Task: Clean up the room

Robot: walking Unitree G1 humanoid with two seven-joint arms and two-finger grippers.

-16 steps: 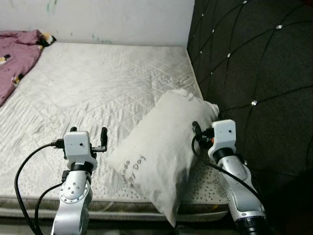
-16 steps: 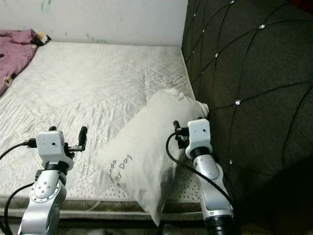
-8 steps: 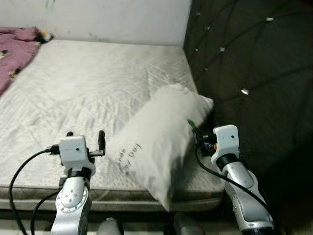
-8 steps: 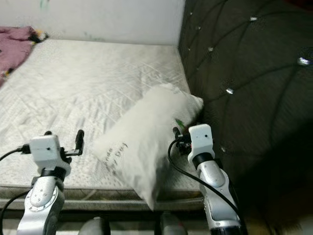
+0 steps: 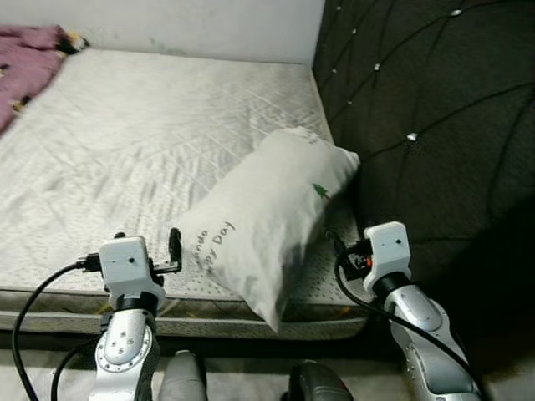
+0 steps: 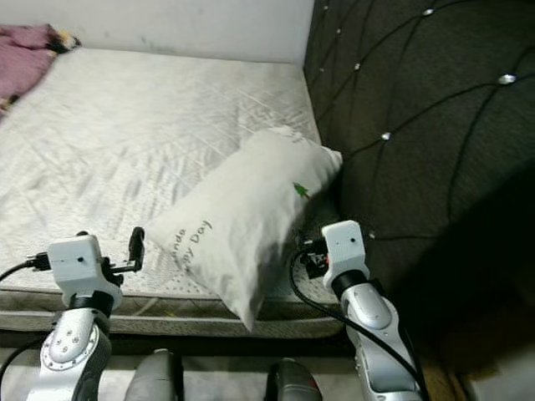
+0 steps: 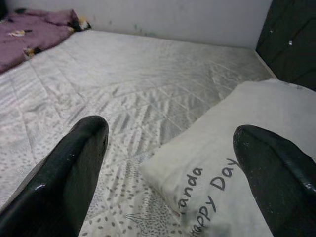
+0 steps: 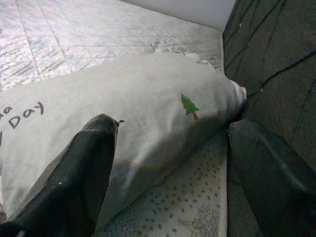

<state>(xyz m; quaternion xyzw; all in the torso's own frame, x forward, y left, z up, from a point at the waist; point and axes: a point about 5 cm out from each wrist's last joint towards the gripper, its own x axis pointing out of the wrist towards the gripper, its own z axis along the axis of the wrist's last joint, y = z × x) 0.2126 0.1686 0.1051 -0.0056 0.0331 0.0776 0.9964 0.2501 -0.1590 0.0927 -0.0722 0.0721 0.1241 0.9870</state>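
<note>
At the bed's near right corner, white pillow (image 5: 263,221) lies slanted, one tip hanging over the front edge, both grippers empty
Left eye: pillow's far end touches the dark tufted headboard (image 5: 435,125); left gripper (image 5: 146,242) hovers at the mattress (image 5: 150,125) front edge just beside the pillow's near-left corner, right gripper (image 5: 338,249) near its right flank; purple blanket (image 5: 29,46) at the far left corner. Right eye: same layout. Left wrist: fingers (image 7: 74,173) spread wide, nothing between, "Panda Happy Day" print just ahead. Right wrist: fingers (image 8: 84,173) parted, released, pillow with its green tree mark straight ahead. Judgement: grab the pillow from both sides at mid-length, pinch deep since soft fabric slips, lift the overhanging tip first, then square it against the headboard
</note>
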